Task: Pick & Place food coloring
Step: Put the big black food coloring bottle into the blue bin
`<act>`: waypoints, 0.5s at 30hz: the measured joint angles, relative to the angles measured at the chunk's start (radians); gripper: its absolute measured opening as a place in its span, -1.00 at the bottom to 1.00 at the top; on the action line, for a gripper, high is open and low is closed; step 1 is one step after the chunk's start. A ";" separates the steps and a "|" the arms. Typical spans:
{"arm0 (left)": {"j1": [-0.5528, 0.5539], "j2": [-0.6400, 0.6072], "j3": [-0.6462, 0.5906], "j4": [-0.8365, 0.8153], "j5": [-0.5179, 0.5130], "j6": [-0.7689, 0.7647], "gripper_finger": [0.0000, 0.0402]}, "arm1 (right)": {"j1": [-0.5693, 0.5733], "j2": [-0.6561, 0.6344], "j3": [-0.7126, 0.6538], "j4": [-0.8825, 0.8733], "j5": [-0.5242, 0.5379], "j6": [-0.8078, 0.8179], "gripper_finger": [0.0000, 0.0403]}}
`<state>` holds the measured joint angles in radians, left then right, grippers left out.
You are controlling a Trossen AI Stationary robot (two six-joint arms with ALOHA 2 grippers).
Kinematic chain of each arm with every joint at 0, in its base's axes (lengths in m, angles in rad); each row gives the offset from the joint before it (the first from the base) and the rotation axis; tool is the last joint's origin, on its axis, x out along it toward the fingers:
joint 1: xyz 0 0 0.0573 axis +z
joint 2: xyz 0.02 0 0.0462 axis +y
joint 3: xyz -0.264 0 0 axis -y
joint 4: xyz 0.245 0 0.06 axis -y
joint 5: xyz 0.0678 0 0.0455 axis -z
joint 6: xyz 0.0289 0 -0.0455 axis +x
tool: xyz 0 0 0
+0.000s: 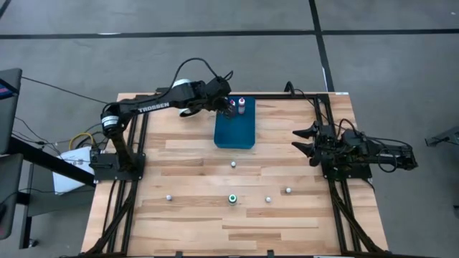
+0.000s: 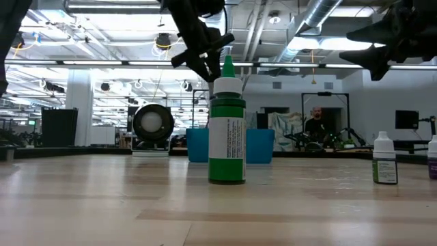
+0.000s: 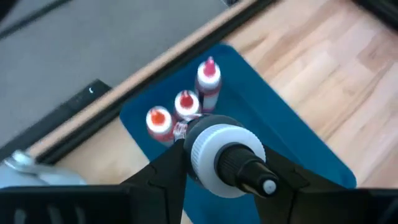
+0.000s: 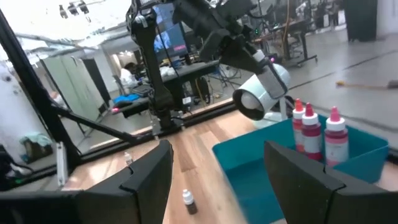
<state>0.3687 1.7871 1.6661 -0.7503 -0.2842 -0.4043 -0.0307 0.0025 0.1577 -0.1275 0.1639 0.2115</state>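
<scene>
A blue tray [image 1: 235,132] lies at the table's far middle. Three red and pink dropper bottles [image 3: 185,102] stand in its far corner and also show in the right wrist view [image 4: 310,130]. My left gripper [image 3: 224,180] is over that corner [image 1: 228,106], shut on a bottle with a white collar and a dark tip [image 3: 227,158]. Several more small bottles stand on the bare wood; a green one [image 1: 232,198] is near the low camera [image 2: 227,123]. My right gripper [image 1: 305,140] is open and empty at the table's right side. My left gripper pinches the dark-tipped bottle between its two fingers [image 3: 168,174], just below the white collar [image 3: 205,155]. The fingers slant down from above. The bottle's tip points back toward the wrist. Its base is clear of the tray.
A white cylinder [image 4: 261,93] lies just left of the tray, under my left arm. Loose bottles stand at the table's middle [image 1: 233,164], near left [image 1: 168,196] and near right [image 1: 287,190]. Black frame rails [image 1: 337,193] run along both sides of the table.
</scene>
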 joint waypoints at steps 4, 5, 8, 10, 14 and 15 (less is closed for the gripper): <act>-0.008 0.024 -0.001 0.014 0.013 -0.002 -0.35 | 0.000 0.000 0.000 -0.003 0.011 -0.011 0.19; -0.009 0.029 -0.001 0.009 0.018 -0.006 -0.35 | 0.000 0.000 0.000 -0.004 0.017 -0.010 0.19; -0.013 0.056 -0.001 0.005 0.044 -0.019 -0.35 | 0.000 0.000 0.000 -0.036 0.045 -0.010 0.19; -0.016 0.083 -0.001 -0.002 0.048 -0.025 -0.35 | -0.001 0.000 0.000 -0.053 0.054 -0.001 0.19; -0.021 0.112 -0.001 0.015 0.045 -0.027 -0.35 | -0.001 0.000 0.000 -0.066 0.055 -0.001 0.19; -0.020 0.118 -0.001 0.012 0.044 -0.027 -0.35 | -0.002 0.000 0.000 -0.066 0.055 -0.001 0.19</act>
<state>0.3484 1.9048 1.6653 -0.7386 -0.2397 -0.4316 -0.0325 0.0025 0.1577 -0.1936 0.2188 0.2108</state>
